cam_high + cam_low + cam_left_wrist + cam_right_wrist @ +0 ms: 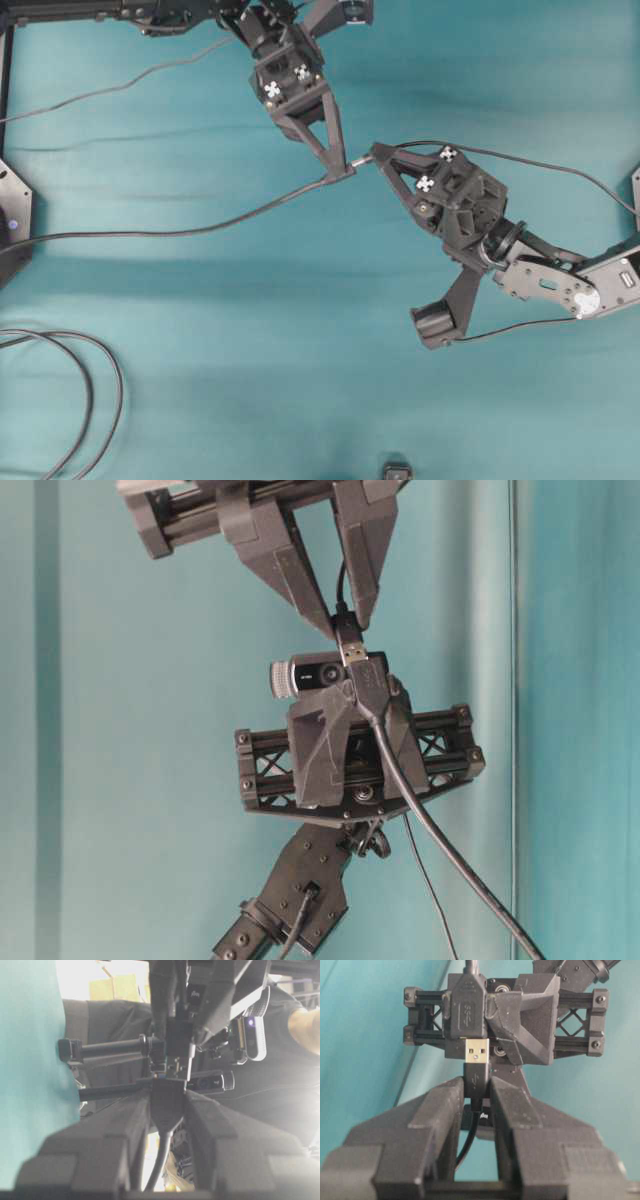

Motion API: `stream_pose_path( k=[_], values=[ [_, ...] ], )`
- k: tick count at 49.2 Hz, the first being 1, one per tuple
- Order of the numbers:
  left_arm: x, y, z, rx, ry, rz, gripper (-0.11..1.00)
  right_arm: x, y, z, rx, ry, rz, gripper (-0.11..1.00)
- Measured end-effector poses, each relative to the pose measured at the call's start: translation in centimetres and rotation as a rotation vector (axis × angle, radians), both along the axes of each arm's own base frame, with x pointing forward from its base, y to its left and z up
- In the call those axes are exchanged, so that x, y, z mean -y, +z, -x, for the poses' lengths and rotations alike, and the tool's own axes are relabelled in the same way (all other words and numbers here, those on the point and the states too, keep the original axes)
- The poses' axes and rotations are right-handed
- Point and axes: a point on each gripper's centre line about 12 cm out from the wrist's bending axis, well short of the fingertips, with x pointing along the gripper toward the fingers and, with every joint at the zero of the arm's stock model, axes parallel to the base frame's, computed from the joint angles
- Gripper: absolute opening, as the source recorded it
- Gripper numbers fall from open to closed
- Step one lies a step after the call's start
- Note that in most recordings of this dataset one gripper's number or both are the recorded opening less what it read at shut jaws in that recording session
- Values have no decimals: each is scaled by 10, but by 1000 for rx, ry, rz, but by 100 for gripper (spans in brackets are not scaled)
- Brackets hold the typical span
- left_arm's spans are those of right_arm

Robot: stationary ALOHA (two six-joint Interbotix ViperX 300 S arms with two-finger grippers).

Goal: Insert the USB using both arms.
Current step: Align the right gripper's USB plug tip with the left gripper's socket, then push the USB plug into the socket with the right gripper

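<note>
The USB [477, 1053], a dark plug with a silvery metal tip, is pinched in my right gripper [477, 1082], which is shut on the plug body. Its thin cable drops back between the fingers. My left gripper [167, 1095] is shut on the rounded dark socket end [167, 1102]. Overhead, the left gripper [340, 172] reaches down from the top and the right gripper [378, 155] comes in from the right, tip to tip above the table. The metal tip [358, 160] shows bare between them. In the table-level view the tip [352, 652] sits at the socket's mouth [372, 685], slightly offset.
The socket's thick cable [150, 233] trails left across the teal table. A looped grey cable [90, 380] lies at the lower left. A small dark block [398, 470] sits at the bottom edge, and a black frame [15, 210] lines the left side.
</note>
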Motion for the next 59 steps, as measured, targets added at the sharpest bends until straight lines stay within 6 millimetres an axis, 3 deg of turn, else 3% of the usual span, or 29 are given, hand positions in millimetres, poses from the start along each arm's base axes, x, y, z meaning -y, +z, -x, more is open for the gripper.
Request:
stream_pose_path(
  k=[59],
  values=[
    [-1,-1,1,-3,1,4,26,0,-3,2,7,-5,-16,19]
  ],
)
